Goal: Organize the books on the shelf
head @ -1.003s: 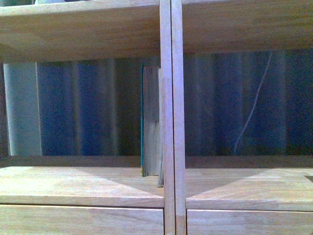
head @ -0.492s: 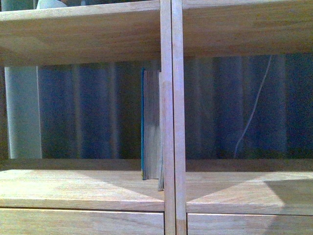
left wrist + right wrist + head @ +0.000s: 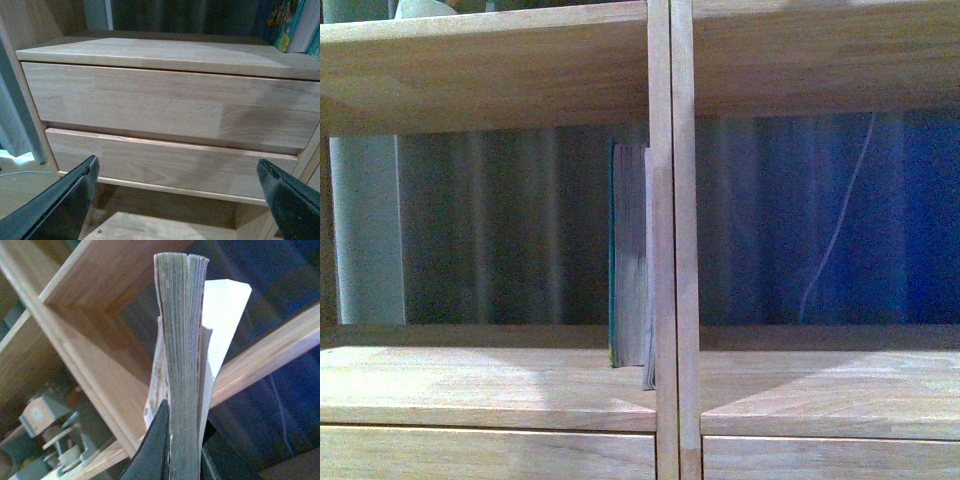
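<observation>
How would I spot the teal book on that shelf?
Find the light wooden shelf and its upright middle divider. Just left of it stands the teal book, upright, greyish pages facing out. Its teal cover edge sets it apart from the thinner pale book squeezed against the divider.

Matt wooden shelf (image 3: 490,385), paper-paged book (image 3: 182,340)

The left gripper (image 3: 176,165) was spread wide, its black fingers (image 3: 65,205) far apart with nothing between them. The right gripper (image 3: 181,452) was clamped on the page edge of a paperback (image 3: 182,340), one dark finger pressed against each side.
</observation>
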